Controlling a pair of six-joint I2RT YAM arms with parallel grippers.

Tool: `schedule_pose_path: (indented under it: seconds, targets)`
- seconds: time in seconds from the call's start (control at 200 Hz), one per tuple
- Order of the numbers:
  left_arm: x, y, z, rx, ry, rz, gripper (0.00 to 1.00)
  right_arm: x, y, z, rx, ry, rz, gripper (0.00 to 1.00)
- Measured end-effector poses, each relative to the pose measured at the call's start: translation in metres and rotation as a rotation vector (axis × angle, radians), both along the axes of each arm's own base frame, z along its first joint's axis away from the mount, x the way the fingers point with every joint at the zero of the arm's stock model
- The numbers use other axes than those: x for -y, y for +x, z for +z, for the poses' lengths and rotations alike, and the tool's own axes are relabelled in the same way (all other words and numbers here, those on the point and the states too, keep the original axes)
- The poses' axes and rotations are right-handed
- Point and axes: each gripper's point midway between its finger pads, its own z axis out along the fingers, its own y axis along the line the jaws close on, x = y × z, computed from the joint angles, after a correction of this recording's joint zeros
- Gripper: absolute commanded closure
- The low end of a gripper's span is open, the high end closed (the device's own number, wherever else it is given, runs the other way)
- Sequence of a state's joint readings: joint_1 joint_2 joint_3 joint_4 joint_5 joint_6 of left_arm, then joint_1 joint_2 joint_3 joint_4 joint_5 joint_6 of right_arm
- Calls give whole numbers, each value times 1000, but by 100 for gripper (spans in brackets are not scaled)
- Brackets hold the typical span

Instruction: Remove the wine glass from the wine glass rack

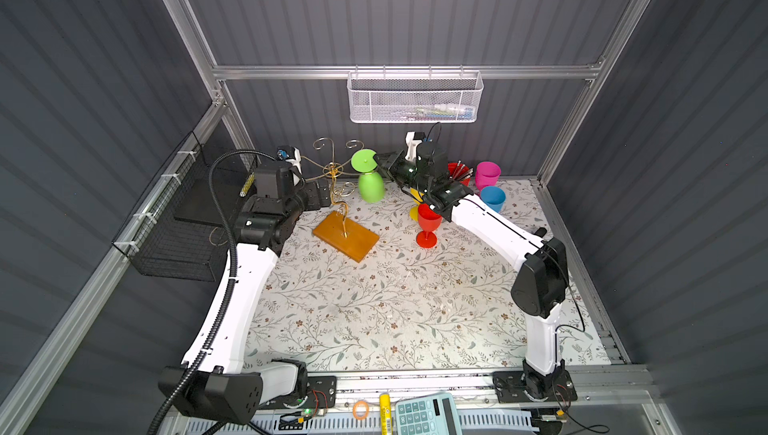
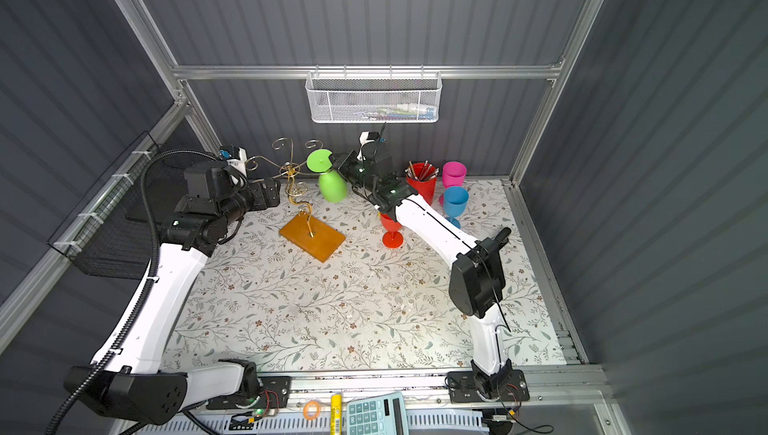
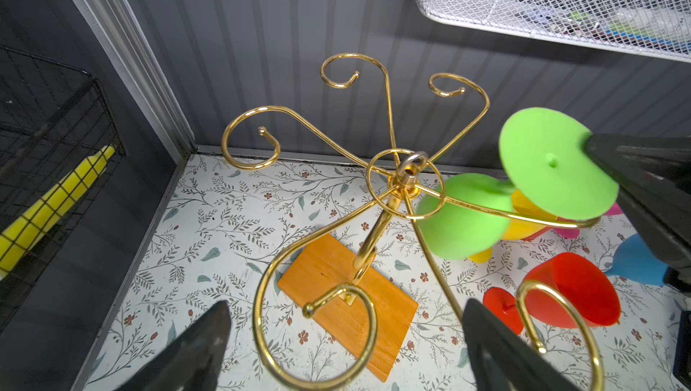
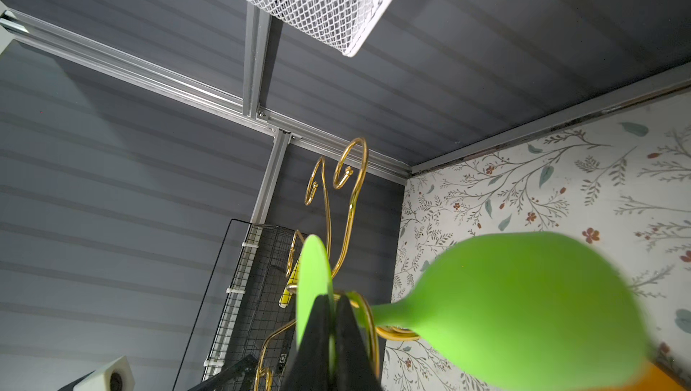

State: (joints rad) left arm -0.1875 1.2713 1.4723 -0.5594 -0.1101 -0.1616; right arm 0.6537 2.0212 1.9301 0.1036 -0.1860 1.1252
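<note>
Wine glass (image 1: 371, 187) foot pinched by right pincer (image 4: 332, 306); left pincer (image 3: 346, 310) gapes wide.

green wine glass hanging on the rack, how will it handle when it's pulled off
Probably light and rigid: the green wine glass looks like matte opaque plastic. The right gripper pinches only its thin foot's edge, so the bowl may swing. The rack might wobble if the stem drags on its wire scroll.
</note>
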Motion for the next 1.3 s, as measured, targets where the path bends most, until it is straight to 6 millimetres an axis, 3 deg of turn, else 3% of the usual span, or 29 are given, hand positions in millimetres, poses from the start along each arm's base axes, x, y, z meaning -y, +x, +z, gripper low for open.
schedule_pose_path:
  seconds: [0.806,1.101,1.301]
  targets:
    - [4,-1,0,0,0,-10,4,7,6,8,37,-6,-58,98]
    - [4,-1,0,0,0,-9,4,20,-7,31,78,9,-70,98]
    - [4,-1,0,0,0,-10,4,22,-14,31,85,7,-70,98]
